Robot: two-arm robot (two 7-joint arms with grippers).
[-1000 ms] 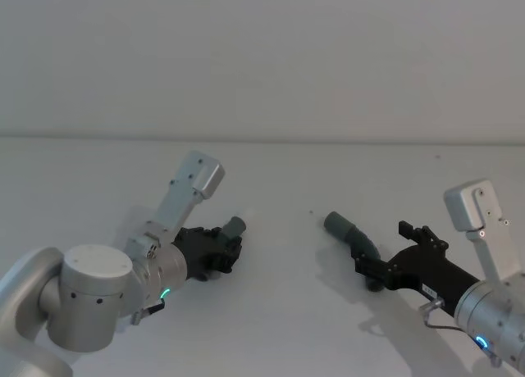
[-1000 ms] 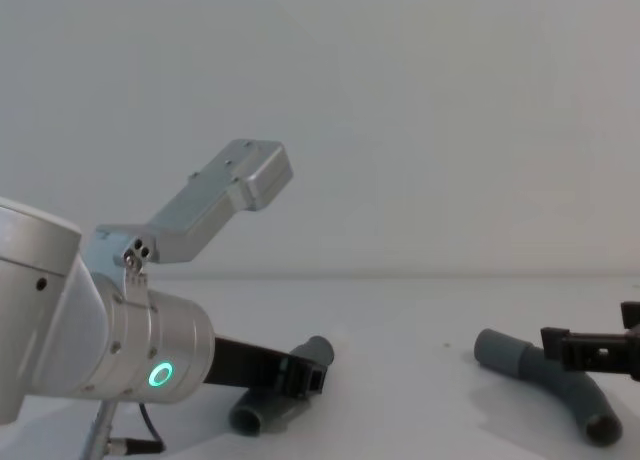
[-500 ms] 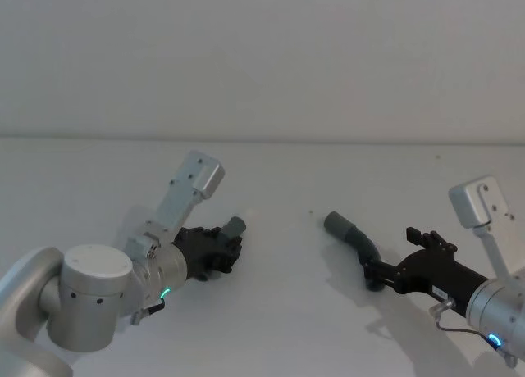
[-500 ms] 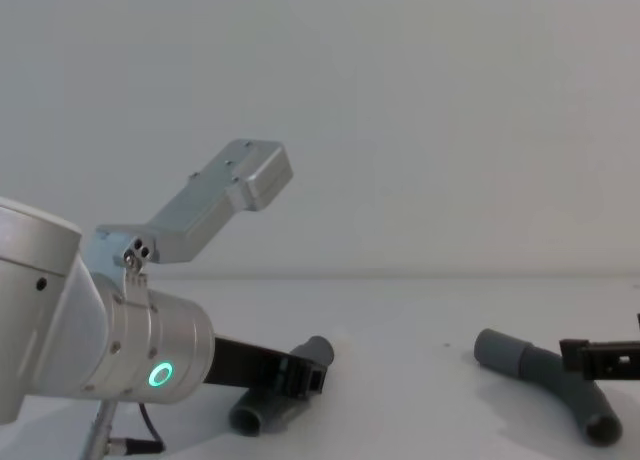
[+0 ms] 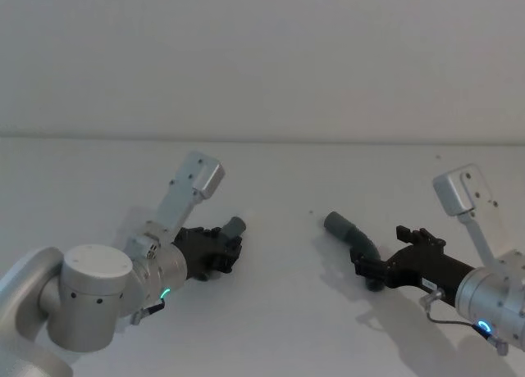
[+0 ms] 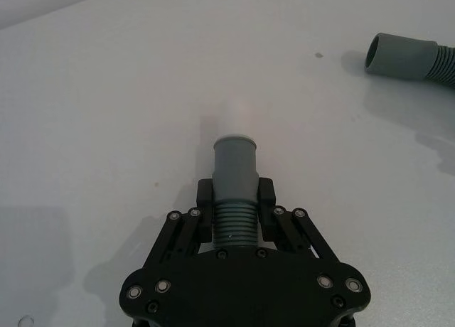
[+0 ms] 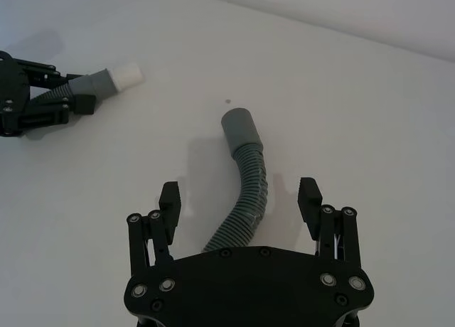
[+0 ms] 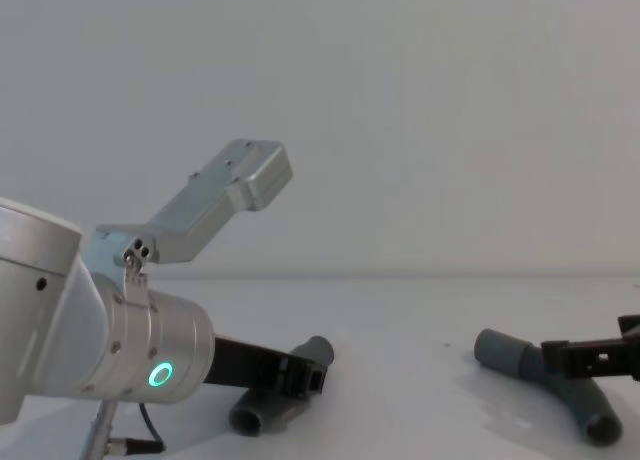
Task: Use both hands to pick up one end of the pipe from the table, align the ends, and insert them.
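Moved: right pincer point(image 7: 240, 193) forward again, open, the longer hose point(image 7: 246, 151) between its fingers. Left pincer point(image 6: 236, 192) clamps the shorter hose point(image 6: 234, 167). We judge the second grasp, aligning and inserting outstanding.

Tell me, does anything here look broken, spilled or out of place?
Nothing stands out. The left gripper is shut on the shorter hose piece, the right gripper is open astride the longer hose piece, and both pieces look whole. A tiny dark speck marks the table.
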